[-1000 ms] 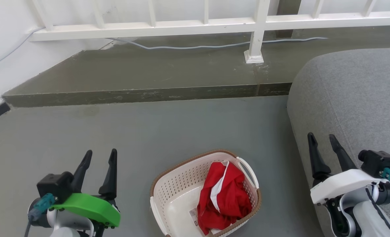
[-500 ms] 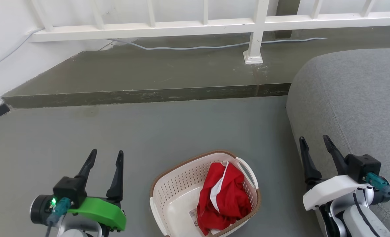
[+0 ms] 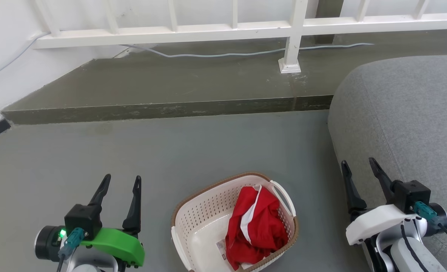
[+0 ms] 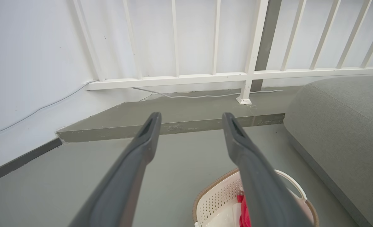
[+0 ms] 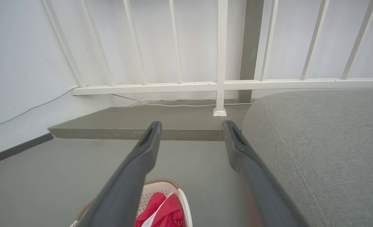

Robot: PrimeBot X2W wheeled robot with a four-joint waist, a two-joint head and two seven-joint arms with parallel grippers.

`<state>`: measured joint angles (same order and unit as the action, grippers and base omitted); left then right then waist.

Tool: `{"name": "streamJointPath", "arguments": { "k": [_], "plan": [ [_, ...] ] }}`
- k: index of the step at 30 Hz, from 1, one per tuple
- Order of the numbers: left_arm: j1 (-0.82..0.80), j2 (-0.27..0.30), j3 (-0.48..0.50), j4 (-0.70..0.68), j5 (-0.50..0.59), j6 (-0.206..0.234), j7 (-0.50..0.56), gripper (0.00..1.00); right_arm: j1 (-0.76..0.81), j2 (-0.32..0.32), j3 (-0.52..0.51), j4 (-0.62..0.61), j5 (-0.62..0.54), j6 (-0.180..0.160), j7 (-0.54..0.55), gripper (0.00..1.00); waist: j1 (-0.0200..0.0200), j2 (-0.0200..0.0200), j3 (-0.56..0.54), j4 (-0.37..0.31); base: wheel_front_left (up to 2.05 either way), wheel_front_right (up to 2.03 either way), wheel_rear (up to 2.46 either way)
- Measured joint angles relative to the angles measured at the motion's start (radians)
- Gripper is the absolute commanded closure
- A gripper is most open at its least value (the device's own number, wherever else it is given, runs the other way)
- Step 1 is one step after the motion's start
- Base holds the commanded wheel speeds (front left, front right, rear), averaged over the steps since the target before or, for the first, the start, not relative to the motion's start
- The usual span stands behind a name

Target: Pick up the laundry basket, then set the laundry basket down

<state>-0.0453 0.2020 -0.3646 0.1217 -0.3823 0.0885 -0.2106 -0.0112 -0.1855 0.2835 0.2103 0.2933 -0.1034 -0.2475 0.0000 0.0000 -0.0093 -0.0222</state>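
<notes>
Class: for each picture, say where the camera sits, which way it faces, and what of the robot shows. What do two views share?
Head view: on the head, facing forward and down; left hand and right hand flank the laundry basket.
Left wrist view: on the left wrist, looking along its fingers toward the white railing.
Right wrist view: on the right wrist, looking along its fingers toward that railing.
Shared: both wrist views catch the basket and grey sofa.
</notes>
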Motion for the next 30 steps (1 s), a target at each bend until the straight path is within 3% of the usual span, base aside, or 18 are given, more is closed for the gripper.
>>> {"name": "streamJointPath", "arguments": {
  "k": [16,30],
  "plan": [
    [0.000,0.000,-0.004,0.001,0.001,0.002,0.012,0.00,0.000,0.000,-0.004,0.005,0.000,0.000,0.000,0.00,0.0000,0.0000,0.015,-0.003,0.00,0.00,0.00],
    [-0.038,-0.001,-0.004,-0.036,0.019,0.003,0.021,0.00,-0.040,0.001,-0.030,-0.044,0.000,-0.004,0.000,0.00,0.0000,0.0000,0.133,0.001,0.00,0.00,0.00]
  ]
}}
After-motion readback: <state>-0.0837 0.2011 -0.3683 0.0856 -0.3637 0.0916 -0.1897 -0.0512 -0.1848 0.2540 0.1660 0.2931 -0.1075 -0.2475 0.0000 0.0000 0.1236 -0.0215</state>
